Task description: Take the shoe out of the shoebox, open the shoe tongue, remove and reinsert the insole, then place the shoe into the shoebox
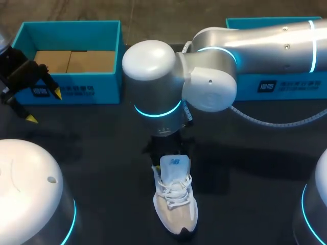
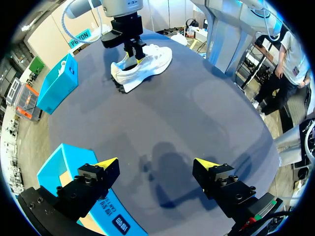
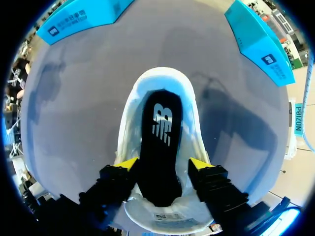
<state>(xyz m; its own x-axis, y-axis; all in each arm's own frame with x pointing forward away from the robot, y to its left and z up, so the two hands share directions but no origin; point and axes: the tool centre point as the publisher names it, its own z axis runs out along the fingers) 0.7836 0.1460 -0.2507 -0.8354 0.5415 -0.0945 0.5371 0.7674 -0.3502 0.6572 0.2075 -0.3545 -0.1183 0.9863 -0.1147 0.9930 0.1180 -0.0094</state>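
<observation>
The shoe (image 1: 176,209) stands on the dark desk (image 1: 102,153), out of the shoebox (image 1: 71,91), near the front middle, with its toe toward the robot. It is white and beige, and its laces are loose.

The right arm (image 1: 255,41) comes in from the right and reaches to the middle, where its wrist hangs over the heel end of the shoe. In the right wrist view the right end effector (image 3: 163,164) is at the opening of the shoe (image 3: 194,123). Its fingers are spread, one on each side of the black insole (image 3: 160,142), which lies inside. I cannot tell if they touch the insole.

The left end effector (image 1: 45,106) hovers at the left side, just in front of the shoebox, which is blue and uncovered. Its fingers are spread wide and nothing is between them. A second blue box (image 1: 286,84) stands at the back right, behind the right arm.
</observation>
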